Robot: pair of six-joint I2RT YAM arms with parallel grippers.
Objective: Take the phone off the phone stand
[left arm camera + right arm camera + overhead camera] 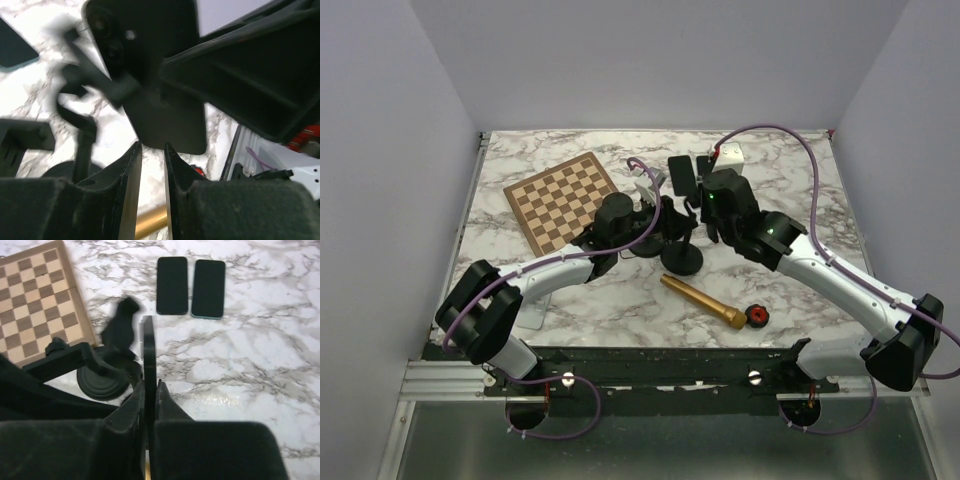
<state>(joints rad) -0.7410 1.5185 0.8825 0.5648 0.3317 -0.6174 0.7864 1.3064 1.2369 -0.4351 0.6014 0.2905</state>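
Jaws on the right gripper point(150, 392) are pinching the phone point(147, 340) by its thin edge, the slab's long axis running straight out from the fingers, near the middle of the table point(260, 355). Just left of it the phone stand point(102, 382) is sitting, its clamp arm close beside the slab. Behind, the left gripper point(152, 155) is hovering, jaws narrowed to a slit; I cannot tell whether they are holding anything. Two spare phones point(172, 285) are lying toward the far edge, with a chessboard point(35, 295) toward the far left corner.
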